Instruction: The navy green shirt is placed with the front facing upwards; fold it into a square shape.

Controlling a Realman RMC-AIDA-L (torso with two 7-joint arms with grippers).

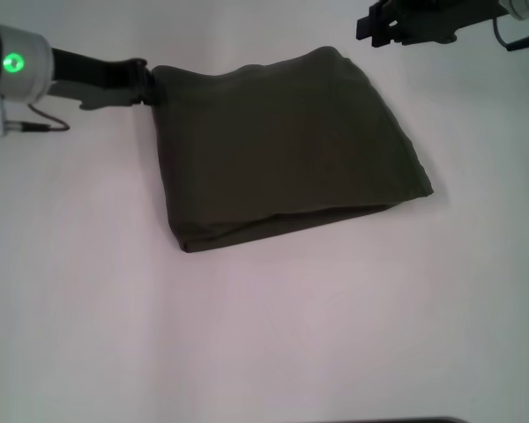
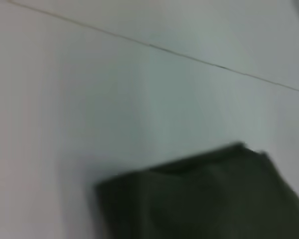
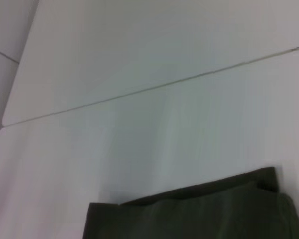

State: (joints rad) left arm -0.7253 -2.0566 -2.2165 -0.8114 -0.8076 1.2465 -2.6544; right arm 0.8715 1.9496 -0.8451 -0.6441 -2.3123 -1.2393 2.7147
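Just beside the left gripper [image 1: 144, 81], at its tip, lies the far left corner of the shirt [image 1: 286, 150], folded into a rough square on the white table [image 1: 264, 335]. This gripper seems to touch that corner, but whether it pinches it cannot be told, nor whether its fingers are parted. The right gripper [image 1: 376, 26] hangs near the shirt's far right corner, apart from the cloth, and its fingers' state cannot be told either.

From the left gripper the shirt's left edge runs toward the robot, fairly straight, ending in a rounded near corner. The near edge shows stacked layers with a slight gap between them. The right edge slants outward to a pointed near right corner. The far edge between the 2 grippers is a little wavy.

Bare table lies on all sides of the cloth, widest on the robot's side. Both wrist views show a thin seam line crossing the white surface beyond the shirt's far edge [image 3: 189, 194].
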